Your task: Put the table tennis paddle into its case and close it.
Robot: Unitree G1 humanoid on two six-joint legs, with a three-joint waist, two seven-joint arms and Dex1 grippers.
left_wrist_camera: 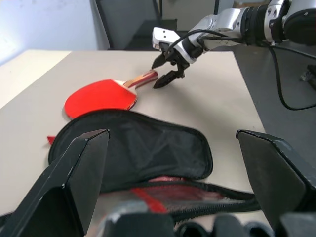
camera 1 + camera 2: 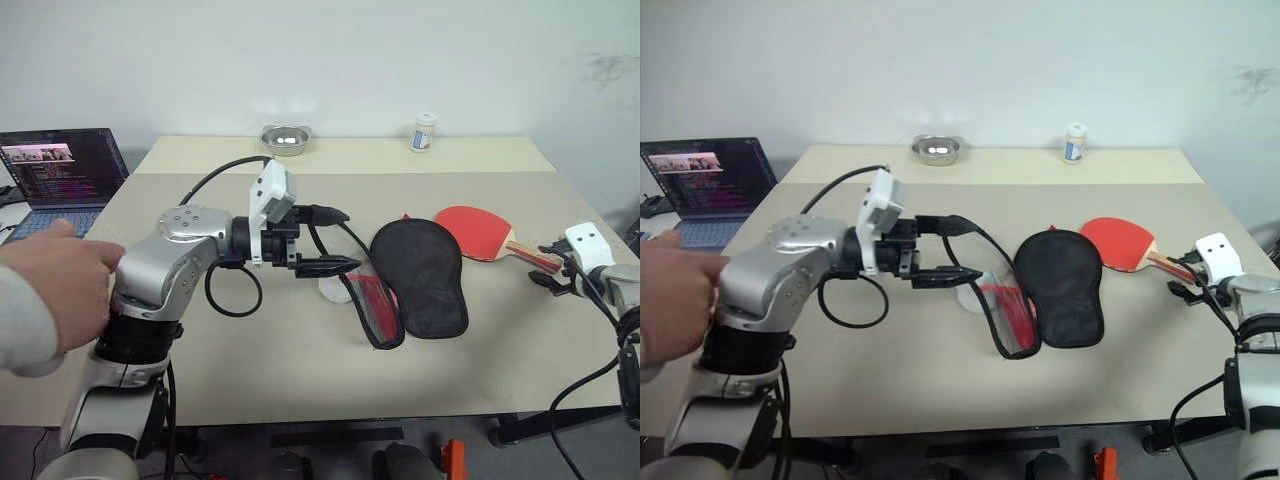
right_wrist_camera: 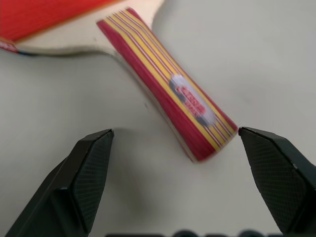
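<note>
Right gripper point(image 1: 168, 74), jaws spread, angles down at the table tennis paddle point(image 2: 487, 233) handle, seemingly not touching; left gripper point(image 2: 327, 240) hovers level, jaws spread.

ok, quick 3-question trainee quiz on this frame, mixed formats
1. True or false: the right hand is shut on the table tennis paddle.
2. Which end of the paddle points toward the right hand: A) the red blade B) the handle C) neither?
3. Fill in: the left hand hovers open beside the black ____.

Key: 1. False: its fingers stand open, just short of the handle. 2. B. 3. case.
</note>
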